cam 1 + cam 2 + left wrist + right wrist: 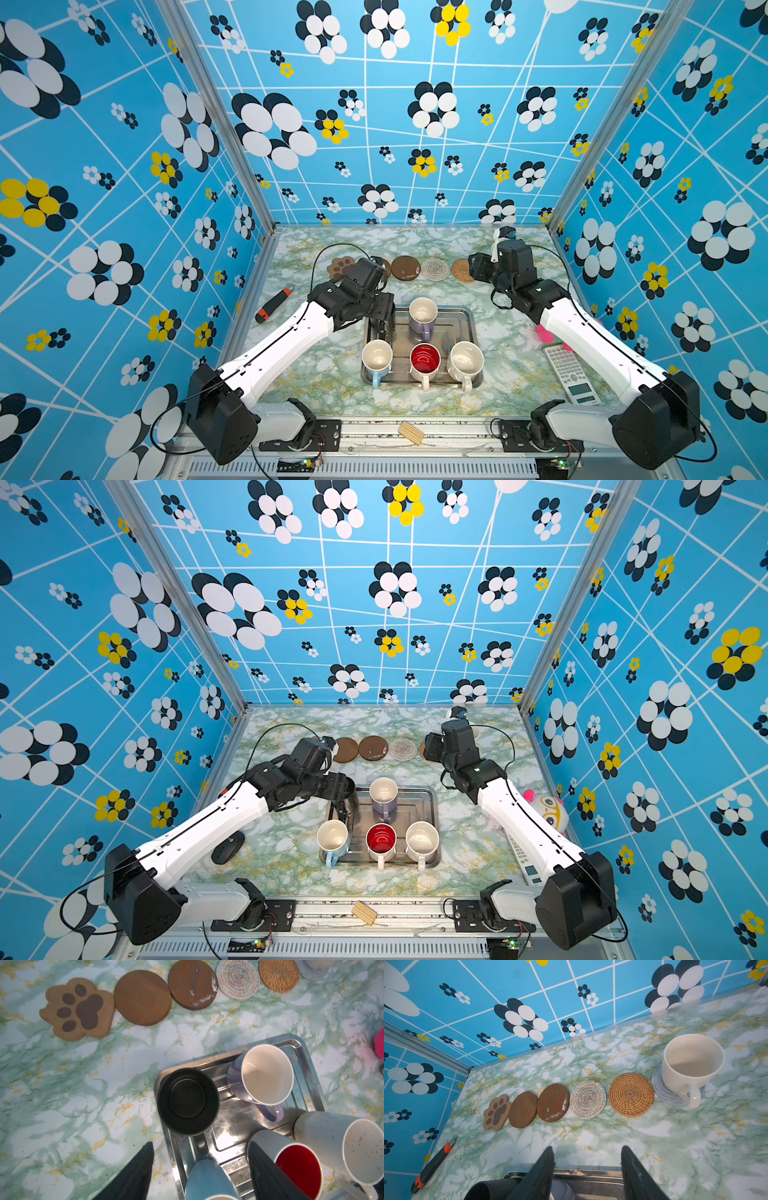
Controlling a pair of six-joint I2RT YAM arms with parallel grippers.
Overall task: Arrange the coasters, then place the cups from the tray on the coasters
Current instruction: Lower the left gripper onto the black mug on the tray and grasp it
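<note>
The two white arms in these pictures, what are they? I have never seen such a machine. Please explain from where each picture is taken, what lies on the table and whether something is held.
They are two robot arms mounted at the near edge of the table, each ending in a two-fingered gripper. Two pictures look down on the whole scene; the other two come from a camera on each wrist. On the table six coasters lie in a row; the cream cup stands on the grey coaster. The tray holds the black cup, lavender cup, light blue cup, red-lined cup and speckled cup. The left gripper, over the tray, and the right gripper, near the coasters, are both open and hold nothing.
</note>
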